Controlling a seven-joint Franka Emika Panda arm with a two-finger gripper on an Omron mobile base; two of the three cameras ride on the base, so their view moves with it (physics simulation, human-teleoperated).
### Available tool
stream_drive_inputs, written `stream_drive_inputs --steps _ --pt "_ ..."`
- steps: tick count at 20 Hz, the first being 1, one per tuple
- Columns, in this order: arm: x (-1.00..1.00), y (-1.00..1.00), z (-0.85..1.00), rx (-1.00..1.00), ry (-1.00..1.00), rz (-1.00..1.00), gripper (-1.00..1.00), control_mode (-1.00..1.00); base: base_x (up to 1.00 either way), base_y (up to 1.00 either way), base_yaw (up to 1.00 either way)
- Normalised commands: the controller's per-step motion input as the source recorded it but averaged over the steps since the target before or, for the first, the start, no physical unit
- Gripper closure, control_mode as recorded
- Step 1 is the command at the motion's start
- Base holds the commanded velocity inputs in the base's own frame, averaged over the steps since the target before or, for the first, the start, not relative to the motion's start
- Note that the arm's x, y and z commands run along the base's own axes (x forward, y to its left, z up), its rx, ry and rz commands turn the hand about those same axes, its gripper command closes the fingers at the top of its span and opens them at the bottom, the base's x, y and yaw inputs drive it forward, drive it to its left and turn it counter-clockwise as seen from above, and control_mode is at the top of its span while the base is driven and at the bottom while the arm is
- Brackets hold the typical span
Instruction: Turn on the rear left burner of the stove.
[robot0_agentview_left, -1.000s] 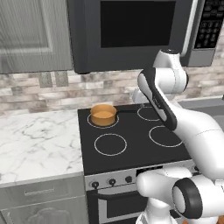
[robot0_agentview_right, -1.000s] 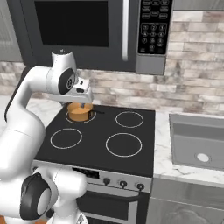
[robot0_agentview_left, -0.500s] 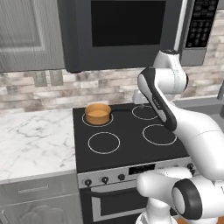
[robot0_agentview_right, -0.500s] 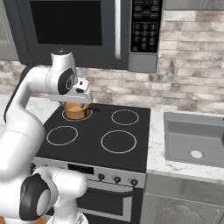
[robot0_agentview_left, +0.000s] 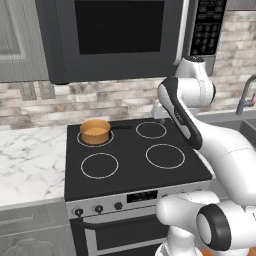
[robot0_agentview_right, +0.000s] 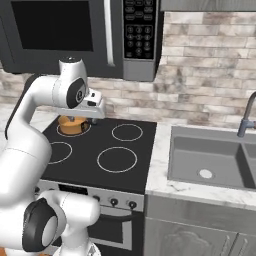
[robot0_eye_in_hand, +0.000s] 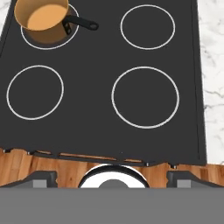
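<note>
Approach step: gripper (robot0_agentview_right: 93, 119), jaw state unclear, high up in front of the stove's (robot0_agentview_left: 131, 165) front edge; next reach front-panel knobs (robot0_agentview_left: 98, 209); rear left burner (robot0_eye_in_hand: 48, 27) unlit under the saucepan (robot0_eye_in_hand: 43, 19).

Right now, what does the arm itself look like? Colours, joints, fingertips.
The glossy white arm has rounded, tube-like links with dark grey to black bands and round caps at the joints. No cables are visible, but a small marking shows on a dark band. The gripper ends in two small dark, blocky fingertips.
</note>
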Motion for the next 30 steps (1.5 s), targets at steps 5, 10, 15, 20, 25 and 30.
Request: stream_drive_inputs --steps 5,10,15,20,25,30 --pt "0.0 0.0 0.0 0.0 0.0 0.0 -1.0 1.0 -0.08 -0.19 0.0" --pt "0.0 0.0 0.0 0.0 0.0 0.0 -1.0 1.0 0.0 0.0 0.0" --pt "0.0 0.0 0.0 0.0 0.0 0.0 -1.0 1.0 0.0 0.0 0.0" --pt "0.0 0.0 0.0 0.0 0.0 0.0 -1.0 1.0 0.0 0.0 0.0" --pt "-0.02 0.33 -0.19 -0.01 -0.06 0.0 -1.0 -1.0 0.0 0.0 0.0" --pt "-0.17 0.97 -0.42 0.0 -0.26 -0.06 -1.0 -1.0 0.0 0.0 0.0"
